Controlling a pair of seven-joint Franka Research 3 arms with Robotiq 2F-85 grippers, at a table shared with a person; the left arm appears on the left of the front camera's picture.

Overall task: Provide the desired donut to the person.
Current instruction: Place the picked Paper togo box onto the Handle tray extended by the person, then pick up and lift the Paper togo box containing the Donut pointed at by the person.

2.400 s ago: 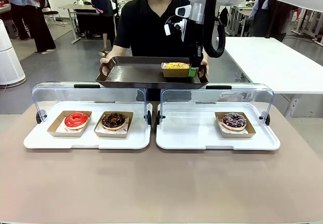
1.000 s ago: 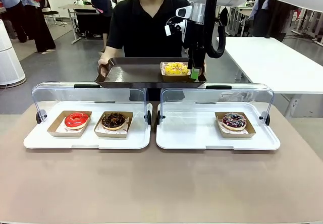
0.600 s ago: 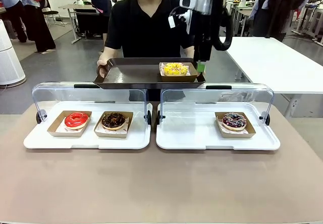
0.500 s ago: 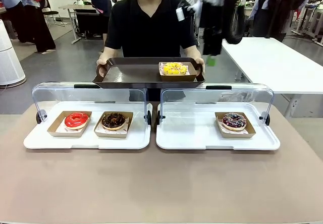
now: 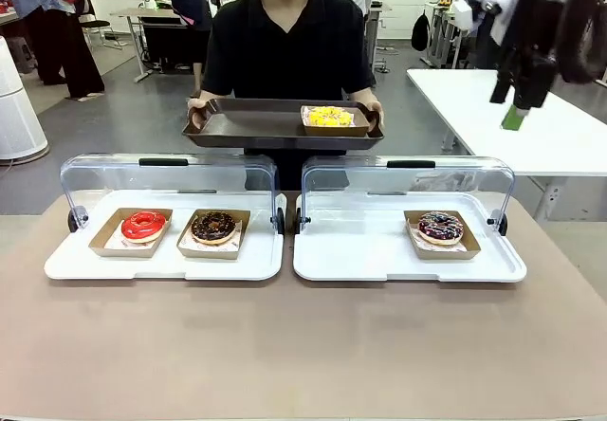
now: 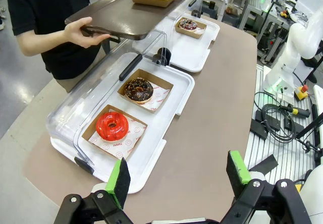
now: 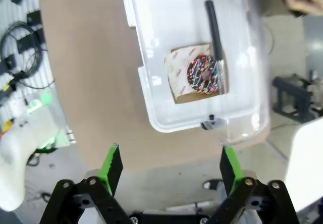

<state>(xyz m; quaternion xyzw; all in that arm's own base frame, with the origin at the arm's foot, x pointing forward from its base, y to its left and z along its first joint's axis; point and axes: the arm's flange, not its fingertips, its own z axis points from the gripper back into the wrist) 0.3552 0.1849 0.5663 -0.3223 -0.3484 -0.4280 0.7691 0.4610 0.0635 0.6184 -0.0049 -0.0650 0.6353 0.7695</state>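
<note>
The person (image 5: 285, 32) holds a dark, smooth rectangular serving tray (image 5: 237, 138) level by both short ends, beyond the clear domed lids (image 5: 171, 176) of the display cases. On the tray's right half sits the yellow-glazed donut (image 5: 329, 116), a ring lying flat with its hole upward. It rests in a shallow brown cardboard boat (image 5: 334, 130) whose long axis runs side to side, parallel to the tray's long edge. The right gripper (image 5: 505, 105), blurred, hangs high over the white side table (image 5: 531, 132), well apart from the tray, its green-padded fingers spread and empty. The left gripper (image 6: 179, 176) is also spread wide, holding nothing, above the matte tan table (image 6: 217, 108).
</note>
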